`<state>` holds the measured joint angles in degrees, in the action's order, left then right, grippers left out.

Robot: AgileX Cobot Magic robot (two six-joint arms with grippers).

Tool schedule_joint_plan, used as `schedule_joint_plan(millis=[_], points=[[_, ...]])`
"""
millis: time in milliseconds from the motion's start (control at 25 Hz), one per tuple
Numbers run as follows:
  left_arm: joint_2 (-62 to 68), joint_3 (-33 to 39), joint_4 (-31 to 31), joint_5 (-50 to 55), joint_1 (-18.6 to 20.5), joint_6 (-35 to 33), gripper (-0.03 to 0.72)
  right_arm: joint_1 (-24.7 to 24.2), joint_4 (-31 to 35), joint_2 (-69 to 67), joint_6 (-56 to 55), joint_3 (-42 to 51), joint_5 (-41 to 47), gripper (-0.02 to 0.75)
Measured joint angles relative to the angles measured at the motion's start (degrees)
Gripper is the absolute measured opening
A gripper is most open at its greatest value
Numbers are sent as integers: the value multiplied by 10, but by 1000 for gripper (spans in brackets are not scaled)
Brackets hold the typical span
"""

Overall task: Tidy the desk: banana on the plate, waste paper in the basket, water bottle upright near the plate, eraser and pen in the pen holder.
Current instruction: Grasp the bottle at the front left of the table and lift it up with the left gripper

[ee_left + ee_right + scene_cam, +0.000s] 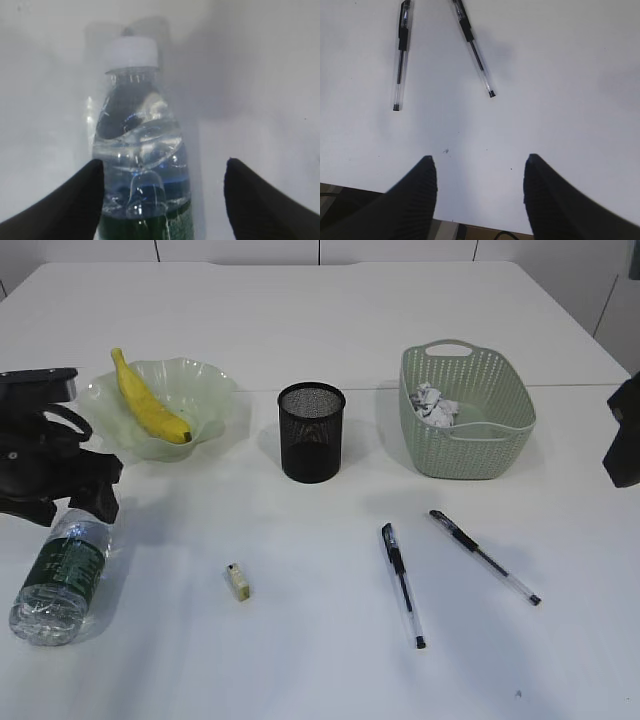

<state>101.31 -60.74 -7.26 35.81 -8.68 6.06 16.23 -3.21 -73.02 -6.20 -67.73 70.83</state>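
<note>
Two ribbed black end effectors gape empty: left [162,172] straddling clear crinkled bottle [142,165], right [480,172].

Bright, even, diffuse illumination across all three views; source seemingly overhead. Soft shadows only: faint grey patch at 7 o'clock of the black mesh cylindrical cup [311,430], thin shadow lines hugging the two clear-barrelled black pens [403,583] [400,54]. Exterior view sharp, large white tabletop [330,660] near overexposure, little surface texture. Left wrist view soft and hazy; small clear plastic bottle with dark green label [142,165] slightly blurred, bright specular glints on the water, broad grey shadow at 12 to 2 o'clock. Black fingers [60,210] out of focus at 6 o'clock. Right wrist view mildly grainy, fingers [410,205] blurred at the bottom edge.
</note>
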Motion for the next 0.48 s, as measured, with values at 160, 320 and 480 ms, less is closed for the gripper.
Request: schedule_joint_plan(millis=[160,320,480], points=[[27,-17,58,-2,-14,58,532,0,0,0,0,0,1,412],[33,-21,79,-3,-16,88,532,0,0,0,0,0,1,412],[47,-22,83,-3,-16,92,532,0,0,0,0,0,1,412]])
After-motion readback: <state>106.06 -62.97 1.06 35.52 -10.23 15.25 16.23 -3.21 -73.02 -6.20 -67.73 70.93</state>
